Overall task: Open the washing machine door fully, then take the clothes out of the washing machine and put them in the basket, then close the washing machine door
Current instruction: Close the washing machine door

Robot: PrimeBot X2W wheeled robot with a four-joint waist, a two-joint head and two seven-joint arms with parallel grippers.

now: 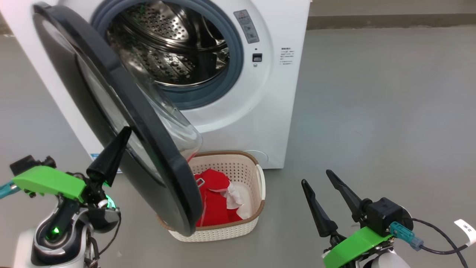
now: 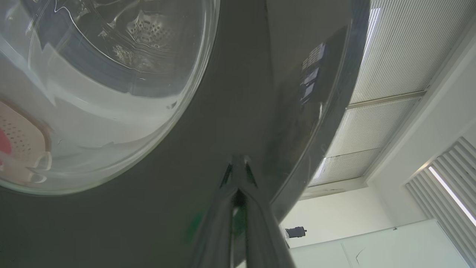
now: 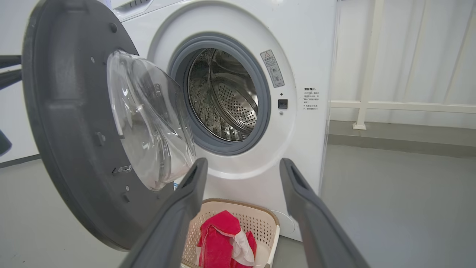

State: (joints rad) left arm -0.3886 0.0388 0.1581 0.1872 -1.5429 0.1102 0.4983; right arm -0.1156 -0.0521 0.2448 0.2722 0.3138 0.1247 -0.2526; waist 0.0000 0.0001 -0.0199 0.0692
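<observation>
Now, left gripper (image 2: pixel 240 167) closed against the washing machine door (image 1: pixel 125 93), right gripper (image 1: pixel 316 176) wide apart, empty.

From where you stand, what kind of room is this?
Likely a laundry corner in a lab or test room rather than a home: a white front-loading washing machine stands on bare grey floor, a basket of red clothes sits before it, and a slatted office-style ceiling shows overhead.

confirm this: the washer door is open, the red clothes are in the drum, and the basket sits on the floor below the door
Not quite: the clothes lie in the basket, not the drum, as the head view shows. The door is open, with the basket on the floor below it.
</observation>
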